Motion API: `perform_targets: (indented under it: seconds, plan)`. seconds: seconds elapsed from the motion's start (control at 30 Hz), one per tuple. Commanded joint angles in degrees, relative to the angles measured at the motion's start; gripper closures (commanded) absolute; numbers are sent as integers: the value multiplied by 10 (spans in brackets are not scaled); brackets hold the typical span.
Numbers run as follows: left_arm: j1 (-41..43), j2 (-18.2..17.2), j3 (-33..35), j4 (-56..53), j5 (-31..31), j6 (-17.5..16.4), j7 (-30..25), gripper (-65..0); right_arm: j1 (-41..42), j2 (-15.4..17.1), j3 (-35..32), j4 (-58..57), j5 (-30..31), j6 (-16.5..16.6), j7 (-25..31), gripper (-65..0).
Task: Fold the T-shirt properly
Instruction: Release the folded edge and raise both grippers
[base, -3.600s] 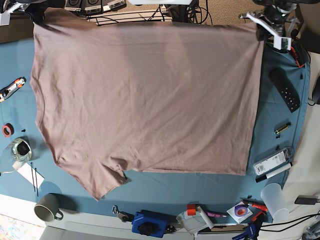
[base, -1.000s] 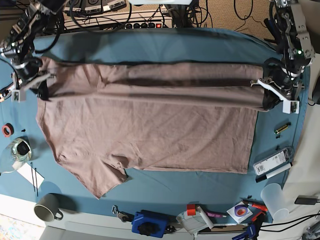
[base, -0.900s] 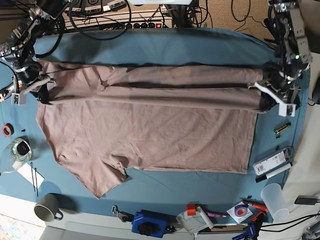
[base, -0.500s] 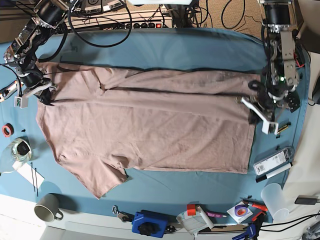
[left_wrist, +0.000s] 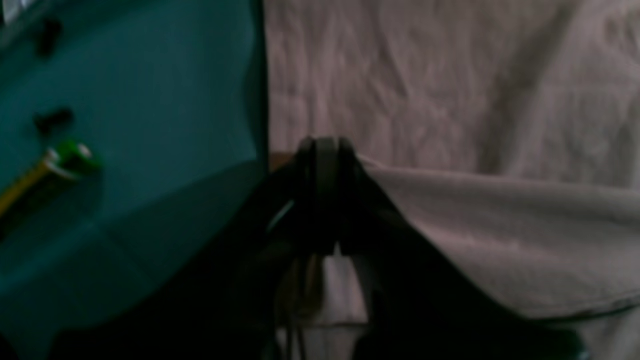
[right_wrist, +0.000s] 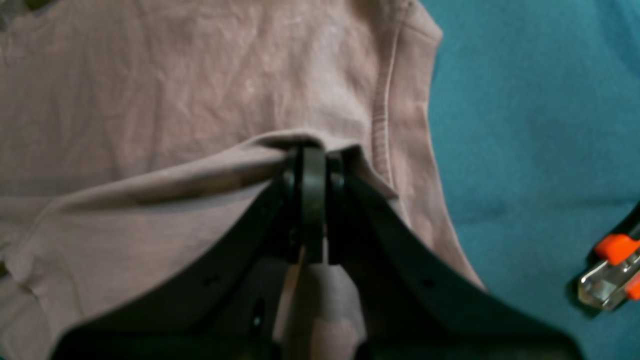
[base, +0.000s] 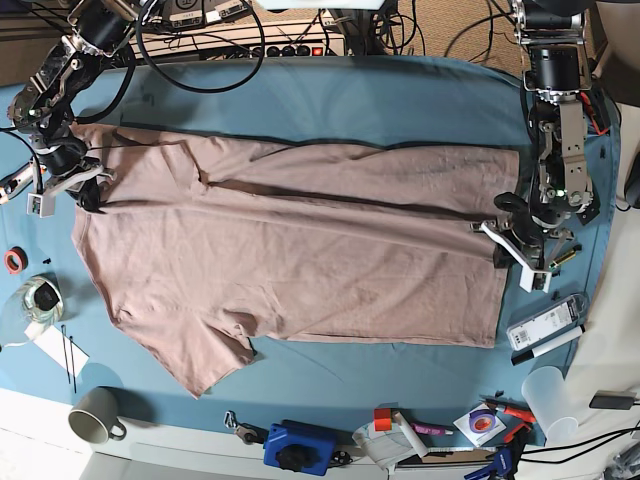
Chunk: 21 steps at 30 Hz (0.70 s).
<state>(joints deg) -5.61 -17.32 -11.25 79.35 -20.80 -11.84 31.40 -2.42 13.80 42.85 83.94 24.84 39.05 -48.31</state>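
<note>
fabric fills most of the base view: the t-shirt (base: 300, 250) lies spread over the teal table cloth (base: 380, 100), its far half doubled forward so a folded edge runs across the upper middle of the frame. the left gripper (base: 505, 238) sits at the right edge of the shirt, jaws closed on the hem corner, with a battery (base: 563, 257) and a white device (base: 545, 322) just beyond on bare cloth. the right gripper (base: 82, 185) is at the left edge, pinched shut on the sleeve side of the fold. a mug (base: 97, 413) and a blue tool (base: 298, 447) line the bottom rim, well apart from the shirt's lower hem; open cloth shows along the top. in the left wrist view the closed jaws pinch a raised ridge of shirt (left_wrist: 450, 100) right at its straight side edge, teal cloth and the battery (left_wrist: 45, 175) to the left. in the right wrist view the jaws clamp a fold of shirt (right_wrist: 175, 100) beside a stitched hem, open cloth to the right, an orange-handled tool (right_wrist: 612, 272) at lower right.
</note>
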Motion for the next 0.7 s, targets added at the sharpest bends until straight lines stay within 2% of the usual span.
perform_targets:
  seconds: [0.0, 0.17, 0.4, 0.43, 0.53, 0.6, 0.67]
  plan:
    - [-14, -8, -2, 9, -2, 2, -14, 0, 7, 13, 3, 8, 6, 1, 23, 0]
    - [-14, -8, -2, 8, -2, 2, -14, 0, 7, 13, 3, 8, 6, -2, 36, 0]
    - [-14, -8, -2, 9, -2, -1, -14, 0, 7, 13, 3, 8, 6, 0, 25, 0]
    - [-14, -8, -2, 9, -2, -3, -14, -32, 7, 13, 3, 8, 6, 0, 26, 0]
    - [-14, -8, -2, 9, -2, -3, -14, -179, 7, 13, 3, 8, 6, 1, 42, -104]
    - [-14, -8, -2, 9, -2, -3, -14, -209, 7, 14, 3, 8, 6, 1, 63, -144]
    - [-14, -8, -2, 9, -2, -2, -14, -209, 10, 17, 3, 8, 6, 1, 66, -151]
